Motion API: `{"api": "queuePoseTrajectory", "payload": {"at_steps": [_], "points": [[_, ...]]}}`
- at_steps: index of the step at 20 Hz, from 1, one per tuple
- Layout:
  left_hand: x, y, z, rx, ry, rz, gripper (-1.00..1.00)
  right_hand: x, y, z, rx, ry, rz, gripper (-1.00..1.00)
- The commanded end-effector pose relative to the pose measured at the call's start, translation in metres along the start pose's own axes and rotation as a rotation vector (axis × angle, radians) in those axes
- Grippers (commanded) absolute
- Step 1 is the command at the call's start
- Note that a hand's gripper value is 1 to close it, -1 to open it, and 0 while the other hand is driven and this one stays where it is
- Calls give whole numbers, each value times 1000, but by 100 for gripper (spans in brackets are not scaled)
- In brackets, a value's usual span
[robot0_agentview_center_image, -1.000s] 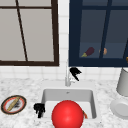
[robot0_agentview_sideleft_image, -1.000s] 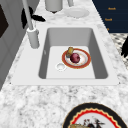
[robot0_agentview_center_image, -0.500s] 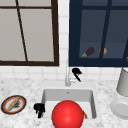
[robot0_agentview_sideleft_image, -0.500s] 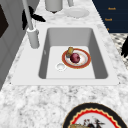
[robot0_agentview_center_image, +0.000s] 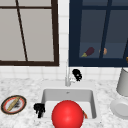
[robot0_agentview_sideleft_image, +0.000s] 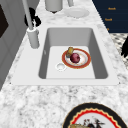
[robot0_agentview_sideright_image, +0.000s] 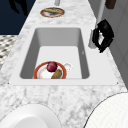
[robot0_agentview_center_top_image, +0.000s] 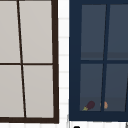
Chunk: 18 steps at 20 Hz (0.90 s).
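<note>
My right hand (robot0_agentview_center_image: 77, 74) is at the faucet (robot0_agentview_center_image: 67, 79) behind the sink (robot0_agentview_center_image: 50, 93). In the right side view its fingers (robot0_agentview_sideright_image: 103, 35) curl round the faucet handle beside the spout base (robot0_agentview_sideright_image: 92, 38); the left side view has it behind the faucet (robot0_agentview_sideleft_image: 32, 19). My left hand (robot0_agentview_center_image: 39, 109) hangs open over the sink's front left corner, fingers pointing down, and appears in the side views too (robot0_agentview_sideright_image: 18, 6) (robot0_agentview_sideleft_image: 125, 47). In the basin lies an orange-rimmed plate (robot0_agentview_sideleft_image: 86, 61) with a dark red round fruit (robot0_agentview_sideleft_image: 75, 57) and a brownish piece (robot0_agentview_sideleft_image: 70, 50). A big red ball (robot0_agentview_center_image: 67, 115) fills the front view's lower middle.
A patterned plate (robot0_agentview_center_image: 13, 104) with a bread-like stick lies on the left counter. On the right counter stand a white plate (robot0_agentview_center_image: 120, 108) and a grey pot (robot0_agentview_center_image: 123, 82). Behind the blue glass door (robot0_agentview_center_top_image: 75, 62) sit an eggplant (robot0_agentview_center_top_image: 88, 105) and an orange item (robot0_agentview_center_image: 103, 51).
</note>
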Motion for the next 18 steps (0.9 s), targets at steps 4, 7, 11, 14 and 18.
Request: {"api": "queuePoseTrajectory", "payload": {"at_steps": [4, 7, 11, 14, 18], "points": [[0, 0, 0, 0, 0, 0, 0, 0, 2, 0, 6, -33, -38, 100], [0, 0, 0, 0, 0, 0, 0, 0, 1, -3, 7, -34, -42, 100], [0, 0, 0, 0, 0, 0, 0, 2, -1, -8, 9, -33, -43, 100], [0, 0, 0, 0, 0, 0, 0, 4, -3, -5, 15, -23, -46, 100], [0, 0, 0, 0, 0, 0, 0, 28, -17, 6, -6, 90, 31, 100]]}}
